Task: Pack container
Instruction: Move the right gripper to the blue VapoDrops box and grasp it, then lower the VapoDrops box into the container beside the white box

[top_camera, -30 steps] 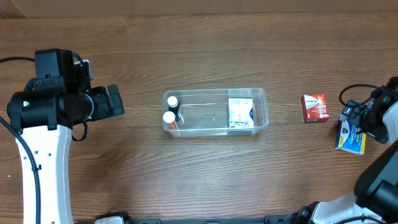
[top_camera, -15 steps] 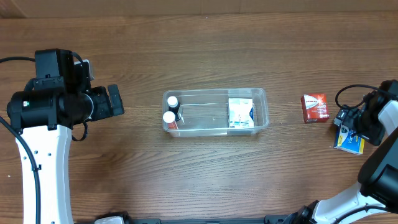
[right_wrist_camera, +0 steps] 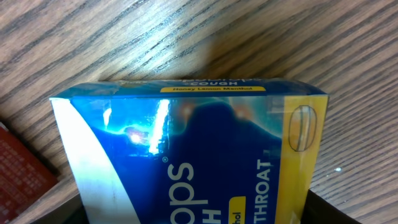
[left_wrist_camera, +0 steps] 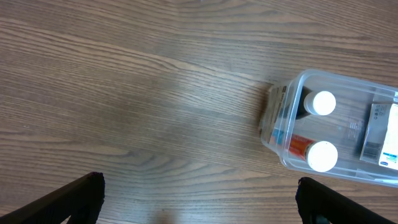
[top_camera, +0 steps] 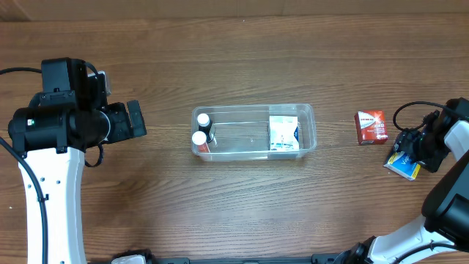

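Overhead, the container (top_camera: pixel 242 136) lies flat on the table (top_camera: pixel 242 209), its long sides running left to right. Inside it, two white-capped bottles (top_camera: pixel 199 137) stand at its left end and a white and blue box (top_camera: pixel 283 133) lies at its right end; the stretch between them is bare plastic. To the right of the container, apart from it, sits a small red box (top_camera: pixel 371 127). Further right again, the right tool (top_camera: pixel 407 155) is clamped on a blue and yellow box (top_camera: pixel 399 168), which sits askew to the container's sides. From the right wrist that box fills the lower middle of the frame, printed "COUGH" and "THROAT", with wood grain showing above it. Well to the left of the container, the left tool (top_camera: pixel 136 119) points toward it. From the left wrist its fingers (left_wrist_camera: pixel 81 194) are spread wide with only table between them.
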Action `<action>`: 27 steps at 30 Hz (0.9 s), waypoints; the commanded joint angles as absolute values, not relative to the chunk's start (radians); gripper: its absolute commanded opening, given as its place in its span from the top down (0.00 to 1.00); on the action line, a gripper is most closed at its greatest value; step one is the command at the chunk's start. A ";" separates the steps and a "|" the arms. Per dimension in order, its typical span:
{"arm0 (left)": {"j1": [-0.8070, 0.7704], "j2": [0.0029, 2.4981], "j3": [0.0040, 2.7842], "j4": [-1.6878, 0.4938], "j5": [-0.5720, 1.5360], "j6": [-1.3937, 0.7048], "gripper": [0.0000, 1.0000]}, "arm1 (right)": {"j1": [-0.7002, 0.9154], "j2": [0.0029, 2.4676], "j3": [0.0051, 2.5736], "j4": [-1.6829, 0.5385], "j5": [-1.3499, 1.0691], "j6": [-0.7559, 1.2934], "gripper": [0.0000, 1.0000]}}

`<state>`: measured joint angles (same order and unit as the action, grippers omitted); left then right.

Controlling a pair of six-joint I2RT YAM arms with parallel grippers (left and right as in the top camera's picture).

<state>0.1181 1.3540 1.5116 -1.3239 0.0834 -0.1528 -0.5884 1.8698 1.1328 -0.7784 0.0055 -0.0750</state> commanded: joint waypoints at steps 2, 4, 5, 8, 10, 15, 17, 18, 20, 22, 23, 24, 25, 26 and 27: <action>0.119 1.355 1.507 -1.327 0.094 -0.130 0.00 | -0.585 1.880 1.126 -0.779 -0.003 -0.075 0.28; 0.119 1.355 1.507 -1.327 0.094 -0.130 0.00 | -0.585 1.880 1.127 -0.778 -0.012 -0.074 0.28; 0.119 1.355 1.507 -1.327 0.094 -0.130 0.00 | -0.585 1.880 1.127 -0.778 -0.014 -0.075 0.28; 0.119 1.355 1.507 -1.327 0.094 -0.128 0.00 | -0.585 1.880 1.154 -0.794 -0.014 -0.042 0.28; 0.119 1.355 1.507 -1.327 0.093 -0.126 0.00 | -0.582 1.870 1.228 -0.848 -0.014 -0.019 0.28; 0.119 1.355 1.507 -1.326 0.093 -0.126 0.00 | -0.574 1.808 1.442 -1.023 -0.036 0.039 0.29; 0.119 1.355 1.507 -1.322 0.093 -0.125 0.00 | -0.552 1.768 1.525 -1.097 -0.066 0.057 0.28; 0.119 1.355 1.507 -1.319 0.094 -0.118 0.00 | -0.524 1.736 1.573 -1.140 -0.082 0.057 0.29; 0.119 1.355 1.507 -1.318 0.094 -0.118 0.00 | -0.456 1.673 1.624 -1.190 -0.081 0.064 0.28; 0.119 1.355 1.507 -1.319 0.094 -0.118 0.00 | -0.374 1.609 1.642 -1.214 -0.081 0.066 0.29; 0.119 1.355 1.507 -1.319 0.094 -0.118 0.00 | -0.327 1.578 1.645 -1.223 -0.080 0.066 0.29; 0.119 1.355 1.507 -1.319 0.094 -0.118 0.00 | -0.276 1.547 1.645 -1.234 -0.080 0.076 0.29; 0.119 1.355 1.507 -1.320 0.094 -0.118 0.00 | -0.203 1.511 1.645 -1.246 -0.080 0.091 0.28; 0.119 1.355 1.507 -1.321 0.094 -0.118 0.00 | -0.148 1.489 1.645 -1.256 -0.080 0.103 0.29; 0.119 1.355 1.507 -1.322 0.094 -0.118 0.00 | -0.067 1.465 1.645 -1.269 -0.080 0.126 0.29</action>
<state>0.1181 1.3540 1.5112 -1.3197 0.0834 -0.1452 -0.2222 1.5433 1.6226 -1.2472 -0.0639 0.0704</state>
